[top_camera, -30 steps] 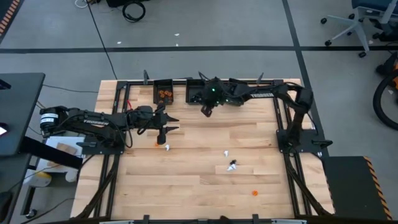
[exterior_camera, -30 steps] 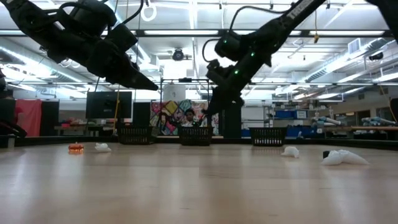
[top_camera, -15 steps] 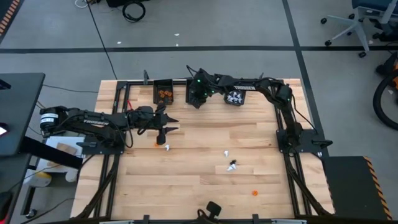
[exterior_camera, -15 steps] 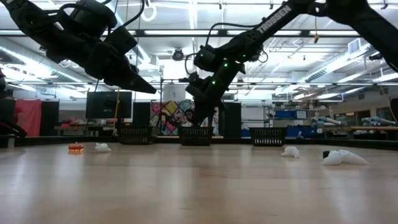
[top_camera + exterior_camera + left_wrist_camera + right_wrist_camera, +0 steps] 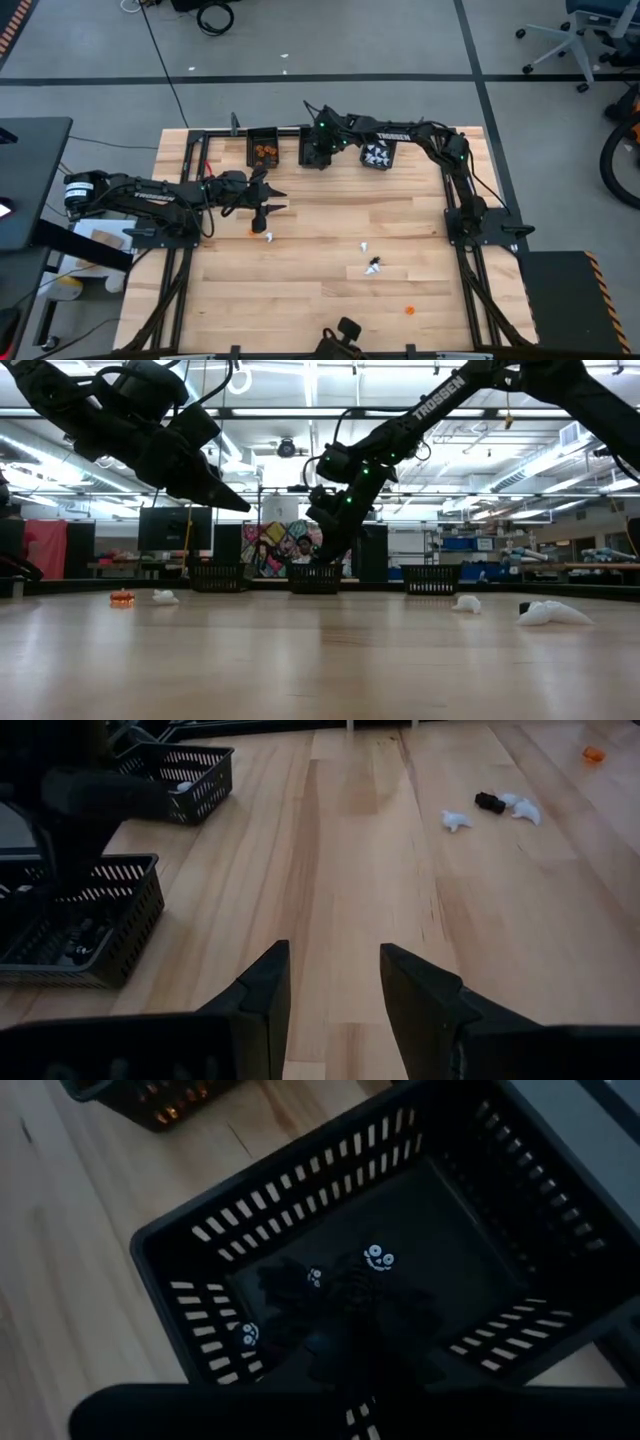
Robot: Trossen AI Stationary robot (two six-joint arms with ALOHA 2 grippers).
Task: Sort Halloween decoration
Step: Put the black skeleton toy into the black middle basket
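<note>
the right gripper [image 5: 317, 150] hung over the middle small black slotted plastic bin [image 5: 250, 1210] at the far edge of the pale wooden table [image 5: 330, 220], its fingers drawn together. whether a black trinket was pinched between them could not be told; the wrist view showed black trinkets with white grinning faces [image 5: 377, 1257] lying on that bin's floor, so it was likely there to drop one among its kind. the bin just beside it held small orange pieces [image 5: 264, 152], and the third bin held white pieces [image 5: 377, 156], which suggested one colour per bin.

the left gripper [image 5: 270, 197] waited above the table's left side, its fingers [image 5: 262, 990] apart with nothing between them, probably parked near its next pick. a tiny orange trinket [image 5: 252, 232] and a small white one [image 5: 269, 237] lay just beside it. more unsorted pieces stayed mid-table: a white trinket [image 5: 365, 246], a black and white cluster [image 5: 374, 266], and a lone orange piece [image 5: 409, 310] near the front.
</note>
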